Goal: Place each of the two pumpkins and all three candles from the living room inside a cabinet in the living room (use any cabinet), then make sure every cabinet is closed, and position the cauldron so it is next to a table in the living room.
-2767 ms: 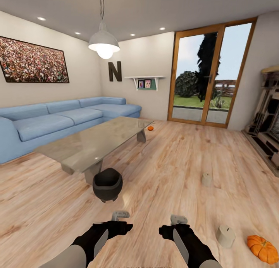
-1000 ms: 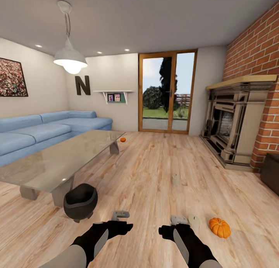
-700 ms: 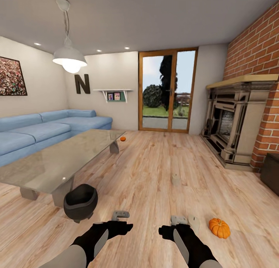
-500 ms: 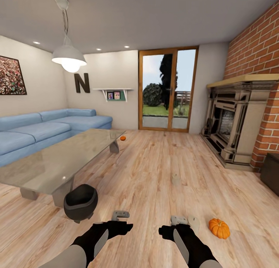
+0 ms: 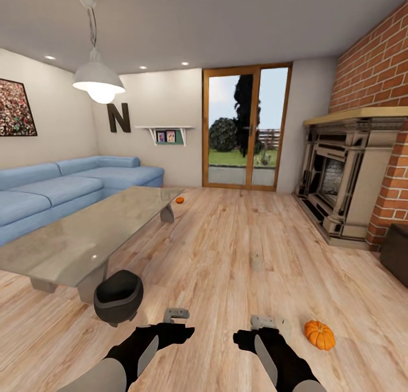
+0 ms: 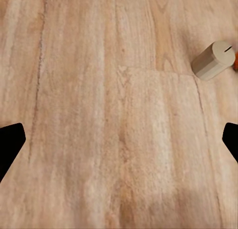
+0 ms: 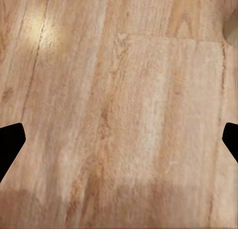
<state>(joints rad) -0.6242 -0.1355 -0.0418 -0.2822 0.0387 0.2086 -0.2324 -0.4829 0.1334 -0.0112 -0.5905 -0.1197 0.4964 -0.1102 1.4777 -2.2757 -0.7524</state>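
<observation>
A squat black cauldron stands on the floor against the near leg of the glass-topped table. One orange pumpkin lies on the floor just right of my right gripper. A second pumpkin is beyond the table's far end. One candle stands mid-floor; another candle peeks out beside my right gripper and appears as the candle in the left wrist view. My left gripper and right gripper hang over bare floor, both open and holding nothing. A dark cabinet corner is at the right edge.
A blue sofa runs along the left wall behind the table. A beige stone fireplace sits against the brick wall on the right. Glass doors are at the far end. Open wood floor stretches between table and fireplace.
The camera has swung right since the oldest frame, bringing fireplace and cabinet into view, then drifted slightly. Both arms hold the same pose.
</observation>
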